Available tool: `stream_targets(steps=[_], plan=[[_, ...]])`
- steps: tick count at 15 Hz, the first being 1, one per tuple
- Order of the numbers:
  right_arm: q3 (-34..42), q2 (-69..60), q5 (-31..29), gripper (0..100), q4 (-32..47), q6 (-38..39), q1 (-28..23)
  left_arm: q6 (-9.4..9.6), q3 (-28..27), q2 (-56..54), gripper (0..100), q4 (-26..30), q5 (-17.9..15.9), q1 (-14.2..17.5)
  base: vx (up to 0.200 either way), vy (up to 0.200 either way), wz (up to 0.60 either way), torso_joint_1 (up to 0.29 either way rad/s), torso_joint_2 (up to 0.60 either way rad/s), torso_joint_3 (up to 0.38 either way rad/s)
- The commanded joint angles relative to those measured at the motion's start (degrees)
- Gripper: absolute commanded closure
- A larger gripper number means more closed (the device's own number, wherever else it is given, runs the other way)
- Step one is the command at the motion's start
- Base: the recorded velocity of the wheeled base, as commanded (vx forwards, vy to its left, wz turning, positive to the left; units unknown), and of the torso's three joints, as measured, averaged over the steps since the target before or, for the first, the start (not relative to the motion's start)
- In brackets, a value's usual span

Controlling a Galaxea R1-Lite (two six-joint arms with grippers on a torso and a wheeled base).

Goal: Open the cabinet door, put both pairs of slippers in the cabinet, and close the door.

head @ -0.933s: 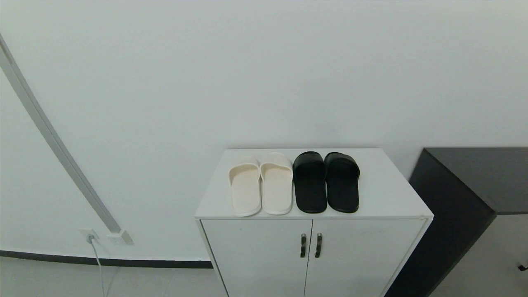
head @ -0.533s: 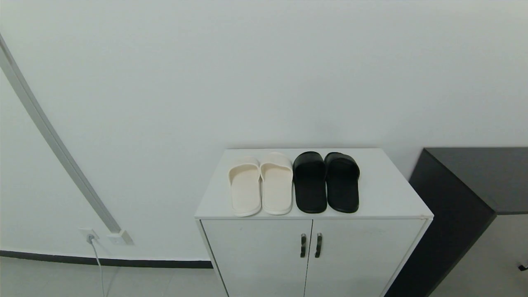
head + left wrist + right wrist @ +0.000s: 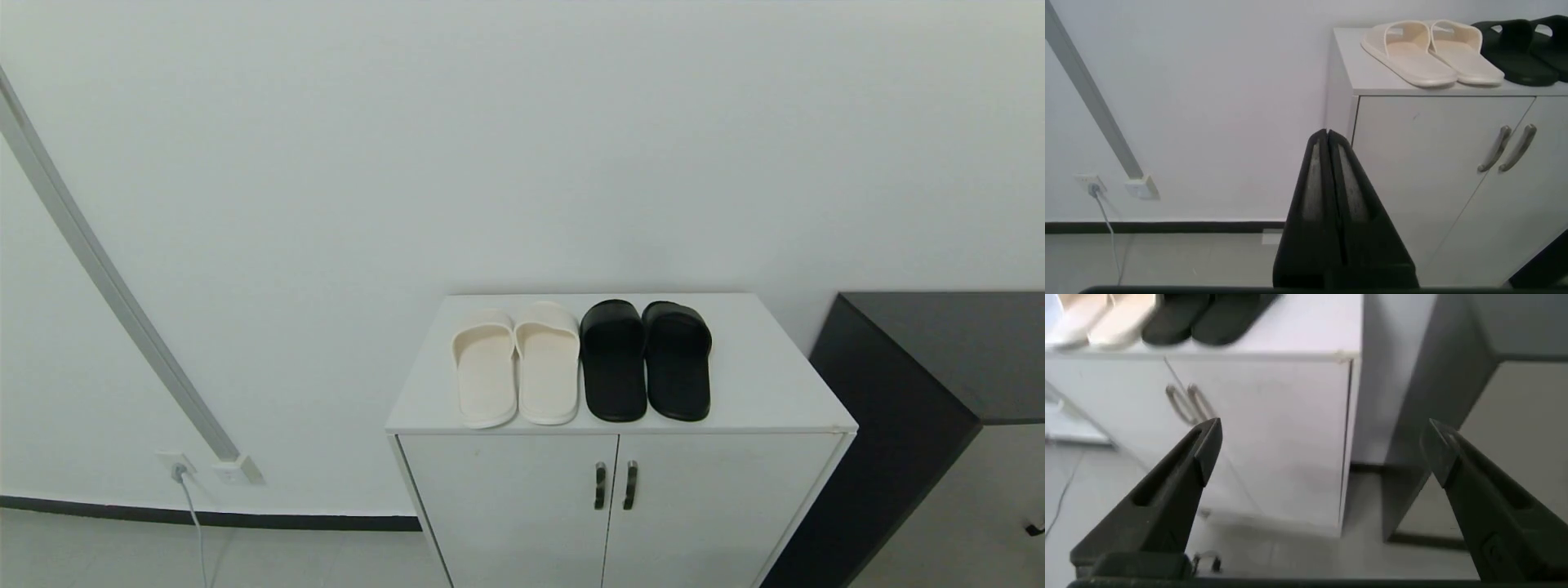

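Ahead of my right claw (image 3: 1323, 429): handles (image 3: 1176, 403) on closed cabinet doors (image 3: 1282, 433); claw wide, presumably readied for pull. Left claw (image 3: 1328, 135) pinched together, idle. Slippers (image 3: 612, 367) above, untouched.

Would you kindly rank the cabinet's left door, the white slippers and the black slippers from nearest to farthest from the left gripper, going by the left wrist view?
From the left gripper:
1. Left door, just ahead on the front of the cabinet.
2. White slippers, on the top, toward its left side.
3. Black slippers, on the top too, farther right.
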Motion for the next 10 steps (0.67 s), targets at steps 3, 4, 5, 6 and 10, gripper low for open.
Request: stream_targets(steps=[3,4,5,6,10], plan=[[-5.8,32.9,0.2,0,-16.2,1.6,9.1,0.15,0.0,0.1,100,0.0,0.2,0.0,0.0,0.0,0.0,0.0,0.0,0.0],[-7.4,37.9,-0.9,0,-19.7,3.3,11.6,0.24,0.0,0.1,100,0.0,0.2,0.0,0.0,0.0,0.0,0.0,0.0,0.0],[-9.7,43.0,-3.1,0,-22.0,5.3,14.3,0.15,0.0,0.1,100,0.0,0.2,0.0,0.0,0.0,0.0,0.0,0.0,0.0],[-12.1,47.7,-5.7,0,-24.5,7.3,17.6,0.15,0.0,0.1,100,0.0,0.1,0.0,0.0,0.0,0.0,0.0,0.0,0.0],[-24.2,63.3,-15.7,0,-29.1,10.4,27.4,-0.2,0.0,0.1,100,0.0,0.1,0.0,0.0,0.0,0.0,0.0,0.0,0.0]])
